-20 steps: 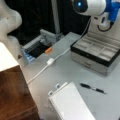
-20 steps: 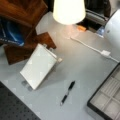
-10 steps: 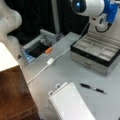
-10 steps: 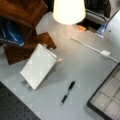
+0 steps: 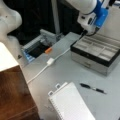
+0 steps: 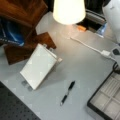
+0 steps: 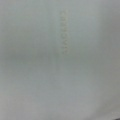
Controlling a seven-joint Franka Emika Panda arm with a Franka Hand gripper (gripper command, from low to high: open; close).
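My gripper (image 5: pixel 86 23) hangs at a front view's top right on the white and blue arm, just above the back left corner of a grey compartment box (image 5: pixel 96 53); the box also shows at a front view's bottom right (image 6: pixel 107 100). Its fingers are hidden. A black pen (image 5: pixel 93 88) (image 6: pixel 67 93) lies on the grey table in front of the box. A white spiral notebook (image 5: pixel 71 103) (image 6: pixel 38 65) lies beyond the pen, farther from the gripper. The wrist view shows only a pale grey surface with faint lettering.
A white cable with an adapter (image 5: pixel 50 61) (image 6: pixel 105 53) runs across the table. An orange item (image 5: pixel 48 50) (image 6: pixel 81 28) lies by a dark recess. Brown wooden furniture (image 5: pixel 15 95) (image 6: pixel 22 15) borders the table. A white lampshade (image 6: pixel 68 10) hangs over it.
The arm's blue and white end has shifted a little down and to the left in a front view. Pen, notebook, box and cable have not moved.
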